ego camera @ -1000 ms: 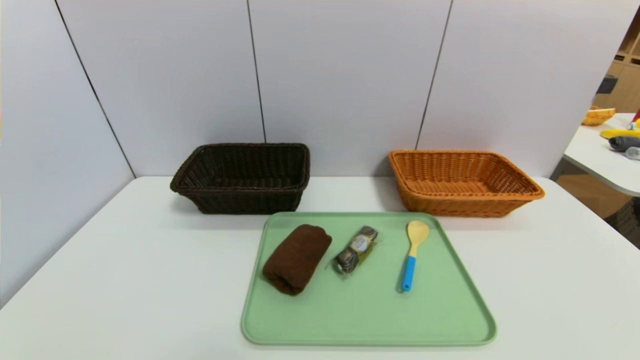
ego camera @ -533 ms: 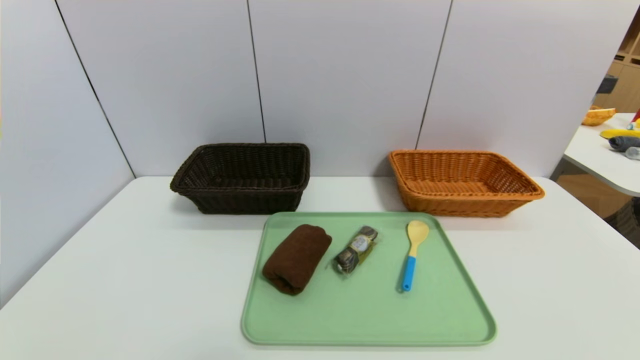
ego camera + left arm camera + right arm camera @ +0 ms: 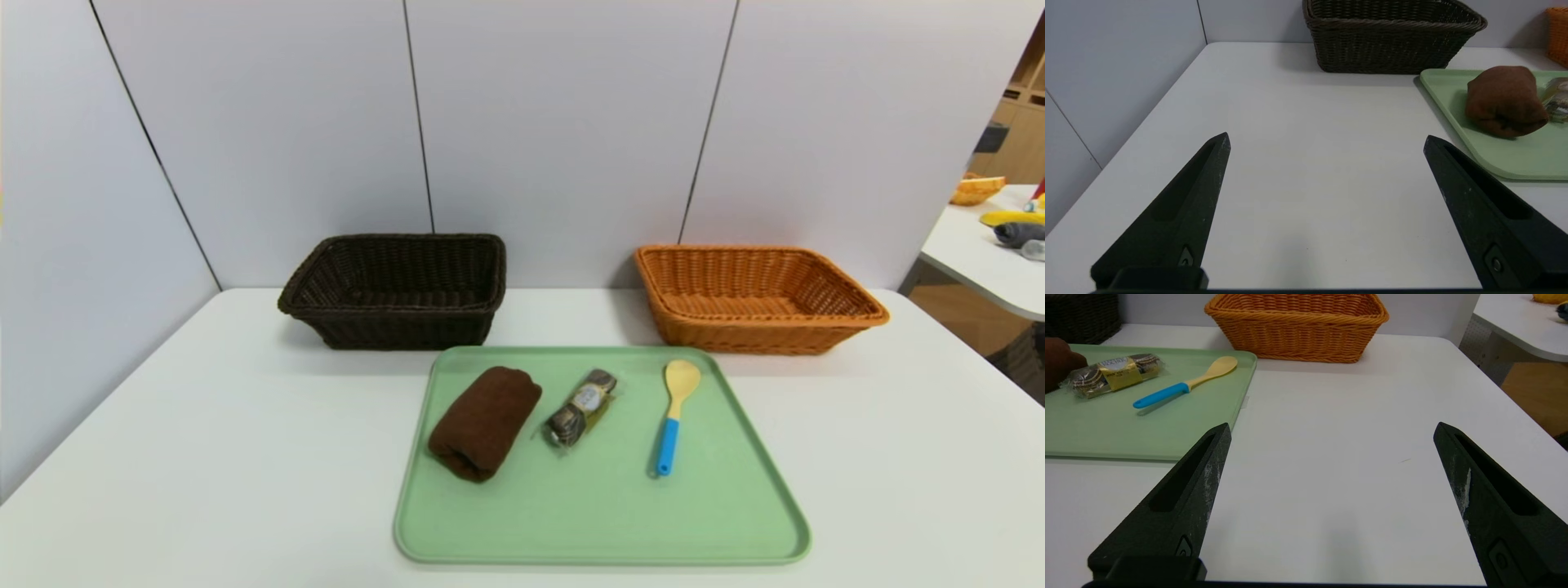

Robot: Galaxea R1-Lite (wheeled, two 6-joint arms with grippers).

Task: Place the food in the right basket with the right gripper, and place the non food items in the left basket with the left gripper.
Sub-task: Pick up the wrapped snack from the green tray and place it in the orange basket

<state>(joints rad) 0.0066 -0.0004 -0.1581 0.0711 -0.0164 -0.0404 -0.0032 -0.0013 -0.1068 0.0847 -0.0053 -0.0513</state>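
Spread wide with nothing between its tips, the right end effector [image 3: 1332,424] hangs over bare desk [image 3: 1339,465] on the robot's right, outside the green tray [image 3: 604,523]; its left counterpart, the left end effector [image 3: 1327,134], is likewise spread and without a load, over the desk at the tray's other side. On the tray lie all three things to be sorted: the brown rolled towel [image 3: 486,423] toward the left, the wrapped food packet [image 3: 581,407] in the middle, and the spoon with the blue handle [image 3: 669,433] toward the right. What the coming move turns on, I'd judge, is the packet's place between the towel and the spoon: from the right end effector it lies leftward and ahead, past the spoon, its long axis slanting from near left to far right, roughly toward the orange basket [image 3: 759,322]. Jaws set across that axis should suit it, though the crinkly wrap may slip. The towel seems nearer the left end effector and the dark basket [image 3: 400,331]; the spoon would ask that arm for a longer reach. How high either end effector hangs is hard to tell from these angles.
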